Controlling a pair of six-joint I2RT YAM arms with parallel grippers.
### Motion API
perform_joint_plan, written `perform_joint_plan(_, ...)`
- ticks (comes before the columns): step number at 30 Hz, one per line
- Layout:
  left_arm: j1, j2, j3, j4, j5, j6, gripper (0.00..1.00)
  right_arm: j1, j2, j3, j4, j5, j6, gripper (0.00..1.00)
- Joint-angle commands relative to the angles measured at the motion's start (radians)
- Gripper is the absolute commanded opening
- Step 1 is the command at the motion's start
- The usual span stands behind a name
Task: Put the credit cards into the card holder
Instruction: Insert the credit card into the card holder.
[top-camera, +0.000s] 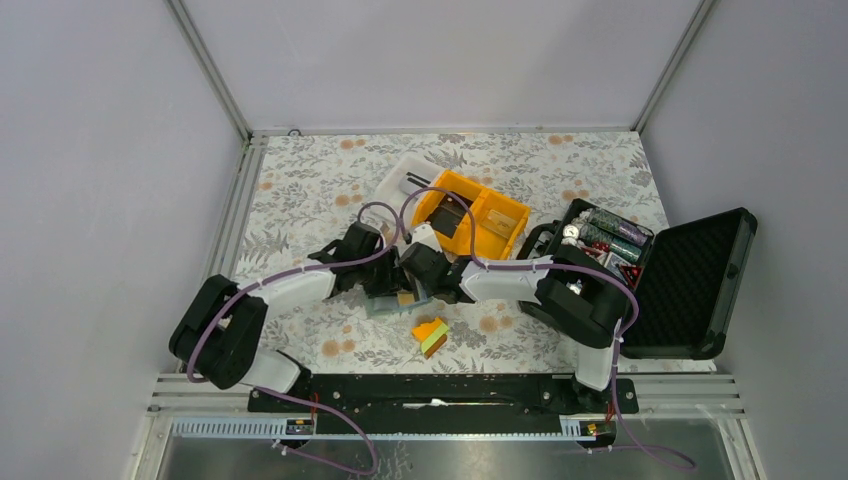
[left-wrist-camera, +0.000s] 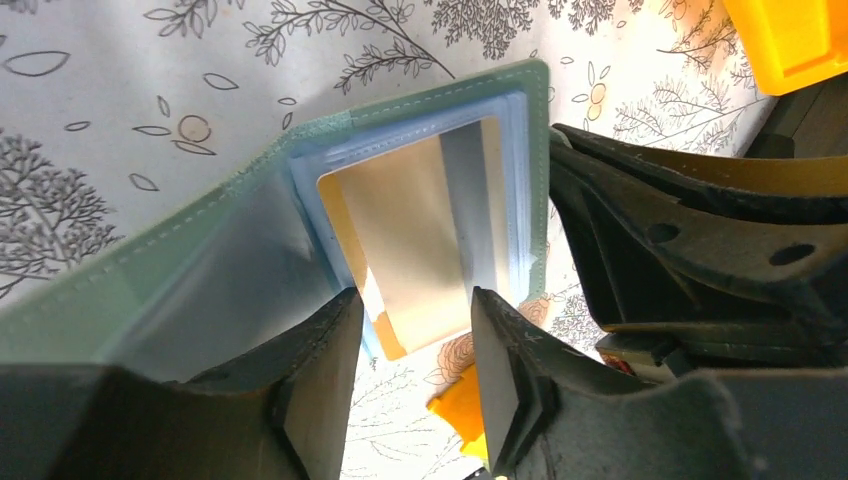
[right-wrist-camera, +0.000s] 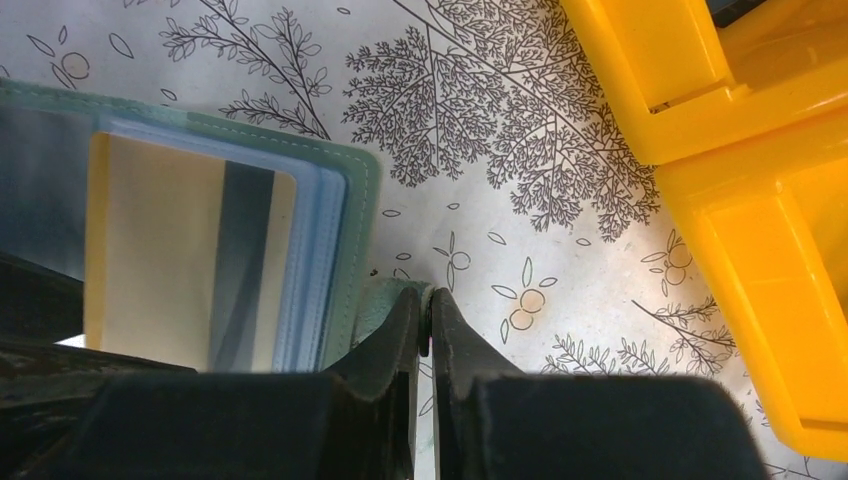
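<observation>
Card holder: grey-green stitched bifold, lying open at table centre between both arms, light-blue inner panel and clear pockets; both wrist views show the tan credit card, grey stripe along it, partly in a pocket, its near end between the parted fingers of the left gripper, contact not discernible. Right wrist view alone shows the right gripper clenched on the holder's cover edge. Surroundings: floral tablecloth; glossy yellow bin just beyond; orange-yellow-green wedge block near; open foam-lined black case well apart.
</observation>
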Motion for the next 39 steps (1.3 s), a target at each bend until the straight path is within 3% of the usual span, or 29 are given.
perform_joint_plan(1, -0.003, -0.093, -0.004, 0.003, -0.062, 0.038, 0.5, 0.015, -0.046, 0.017, -0.063, 0.026, 0.041, 0.13)
perform_joint_plan(5, -0.003, -0.196, -0.028, -0.033, -0.098, 0.055, 0.72, 0.014, -0.109, -0.004, -0.105, 0.042, 0.058, 0.36)
perform_joint_plan(8, -0.002, -0.279, -0.036, -0.079, -0.133, 0.067, 0.78, 0.014, -0.186, -0.034, -0.122, 0.028, 0.073, 0.5)
perform_joint_plan(11, -0.001, -0.373, -0.056, -0.123, -0.207, 0.074, 0.85, 0.013, -0.264, -0.073, -0.1, -0.041, 0.069, 0.57)
perform_joint_plan(17, 0.024, -0.489, -0.111, -0.203, -0.355, 0.063, 0.9, -0.009, -0.309, -0.157, 0.081, -0.351, 0.103, 0.5)
perform_joint_plan(23, 0.037, -0.538, -0.158, -0.239, -0.387, 0.058, 0.96, -0.009, -0.259, -0.169, 0.206, -0.506, 0.184, 0.48)
perform_joint_plan(28, 0.064, -0.516, -0.212, -0.16, -0.32, 0.037, 0.93, -0.009, -0.195, -0.162, 0.248, -0.496, 0.209, 0.44)
perform_joint_plan(34, 0.079, -0.534, -0.266, -0.09, -0.312, 0.025, 0.66, -0.009, -0.163, -0.167, 0.239, -0.419, 0.218, 0.37)
perform_joint_plan(39, 0.085, -0.545, -0.299, -0.026, -0.299, 0.015, 0.56, -0.012, -0.171, -0.177, 0.23, -0.388, 0.221, 0.37)
